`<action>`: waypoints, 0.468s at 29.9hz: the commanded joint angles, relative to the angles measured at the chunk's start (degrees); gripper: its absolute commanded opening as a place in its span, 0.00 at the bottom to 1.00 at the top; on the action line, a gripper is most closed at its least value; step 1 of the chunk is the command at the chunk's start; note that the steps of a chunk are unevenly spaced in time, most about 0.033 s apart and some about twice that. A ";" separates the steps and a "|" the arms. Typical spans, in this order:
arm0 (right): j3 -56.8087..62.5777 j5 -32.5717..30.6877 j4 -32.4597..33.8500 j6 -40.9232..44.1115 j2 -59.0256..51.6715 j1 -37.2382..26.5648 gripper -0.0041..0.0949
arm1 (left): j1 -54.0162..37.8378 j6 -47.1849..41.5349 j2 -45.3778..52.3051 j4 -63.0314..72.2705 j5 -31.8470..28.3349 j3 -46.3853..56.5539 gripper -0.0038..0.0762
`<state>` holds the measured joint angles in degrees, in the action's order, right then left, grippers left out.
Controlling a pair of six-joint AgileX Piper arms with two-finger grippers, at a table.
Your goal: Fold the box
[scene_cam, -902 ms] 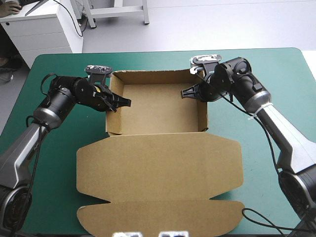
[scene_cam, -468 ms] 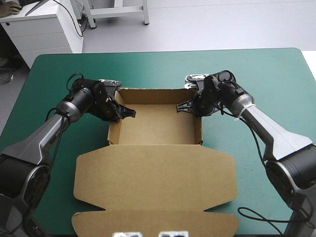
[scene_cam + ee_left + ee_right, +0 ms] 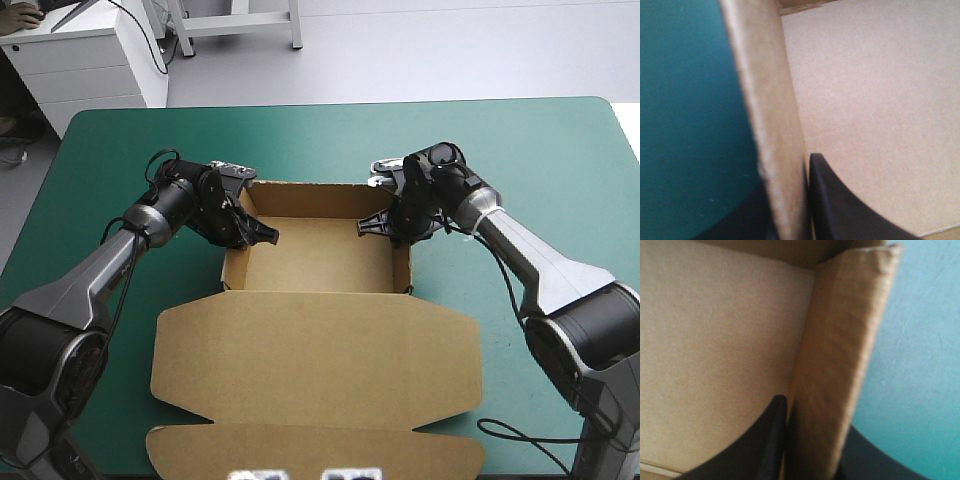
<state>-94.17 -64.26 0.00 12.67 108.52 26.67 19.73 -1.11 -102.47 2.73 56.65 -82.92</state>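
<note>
Brown box (image 3: 320, 258) is sitting mid-surface on the teal-green table (image 3: 560, 150), running from the near edge toward the far half.

- **Nearest:** the lid (image 3: 315, 350) is lying flat, with its outer flap (image 3: 315, 452) almost reaching the near edge.
- **Beyond the lid:** the open tray is standing with its walls up and its floor showing bare.
- **Left gripper** (image 3: 262, 236): coming in from the table's left side and opening around the tray's left wall (image 3: 233, 268) near its far corner. One black finger (image 3: 840, 210) is beside the inside face. The other is running down the outside over the cover, with the board loose between them.
- **Right gripper** (image 3: 370, 226): doing likewise on the right wall (image 3: 404, 268), also near its far corner. The inner finger (image 3: 760, 440) is sitting inside the tray and its partner outside, opening around the folded wall.
- **Farthest:** the back wall (image 3: 315, 200) is standing upright between the two grippers.
</note>
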 commanded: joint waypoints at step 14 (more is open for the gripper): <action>-9.68 -7.17 2.30 1.84 -3.21 0.22 0.50 | 0.57 1.99 3.15 -2.29 4.11 -5.30 0.71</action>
<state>-100.13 -70.46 2.75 14.64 108.96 26.92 20.09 0.86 -102.72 1.95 59.76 -84.34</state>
